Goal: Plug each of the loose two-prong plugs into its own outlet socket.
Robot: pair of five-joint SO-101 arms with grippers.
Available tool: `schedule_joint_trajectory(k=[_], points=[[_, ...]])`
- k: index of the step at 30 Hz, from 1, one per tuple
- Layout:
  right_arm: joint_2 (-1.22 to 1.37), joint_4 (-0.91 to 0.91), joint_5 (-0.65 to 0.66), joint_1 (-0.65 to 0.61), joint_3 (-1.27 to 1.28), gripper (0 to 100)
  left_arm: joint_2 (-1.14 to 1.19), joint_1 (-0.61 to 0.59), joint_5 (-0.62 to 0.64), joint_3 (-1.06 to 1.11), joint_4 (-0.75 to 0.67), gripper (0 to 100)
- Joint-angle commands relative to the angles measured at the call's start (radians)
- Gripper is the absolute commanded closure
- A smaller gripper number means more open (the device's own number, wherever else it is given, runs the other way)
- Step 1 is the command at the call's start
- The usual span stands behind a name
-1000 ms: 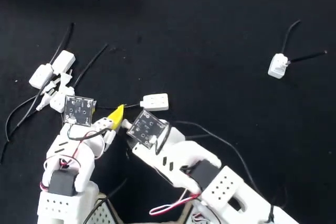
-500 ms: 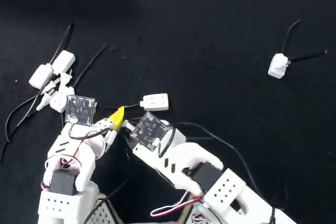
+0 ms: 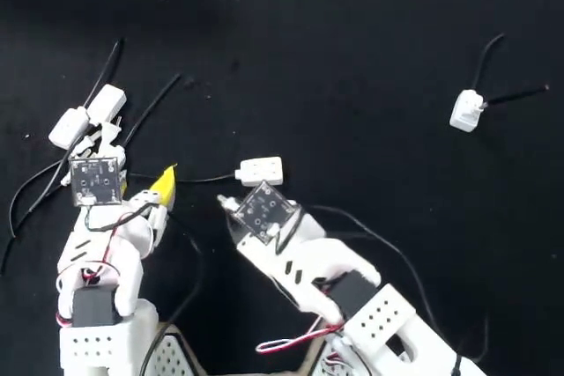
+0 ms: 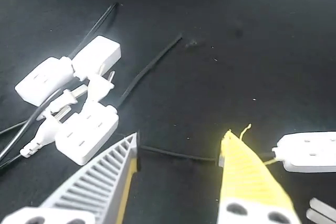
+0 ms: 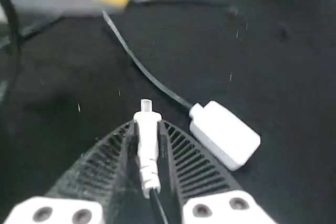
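Observation:
My right gripper [image 5: 147, 127] is shut on a white two-prong plug [image 5: 146, 145], prongs pointing forward, its black cord trailing back. A white outlet socket [image 5: 224, 135] lies just ahead and to one side of it; in the high view this socket [image 3: 262, 170] sits right above the right gripper [image 3: 231, 209]. My left gripper [image 4: 181, 139] stands open over a black cord, with nothing between its grey and yellow fingers [image 4: 247, 166]. Beside its grey finger lies a socket [image 4: 86, 129], with two more sockets [image 4: 97, 56] and loose plugs [image 4: 68, 98] tangled behind it.
Another white socket [image 3: 465, 110] with a plug in it and two black cords lies far off at the right. Black cords [image 3: 150, 112] run out from the left cluster [image 3: 88, 125]. The two arms stand close together near the table's front edge.
The left arm has swung left, its yellow finger now nearer the socket cluster. The right arm has shifted slightly up and right with the plug, closer to the middle socket.

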Motion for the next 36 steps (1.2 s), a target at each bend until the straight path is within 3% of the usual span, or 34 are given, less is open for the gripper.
schedule_joint_trajectory(k=[1, 17, 22, 30, 36], points=[[0.071, 0.086, -0.002, 0.028, -0.153, 98.8, -0.011, -0.013, 0.017, -0.054, -0.003, 75], [0.750, 0.672, -0.009, 0.313, -1.009, 98.8, -0.011, -0.005, 0.017, 0.105, -0.117, 75], [0.986, 0.815, -0.012, 0.336, -1.254, 98.8, -0.011, 0.038, 0.080, 0.127, -0.120, 75], [1.377, 1.074, -0.123, 0.336, -1.650, 98.8, -0.012, 0.065, 0.037, 0.130, -0.120, 75], [1.607, 1.206, -0.137, 0.334, -1.899, 98.8, -0.012, 0.065, 0.037, 0.131, -0.120, 75]])
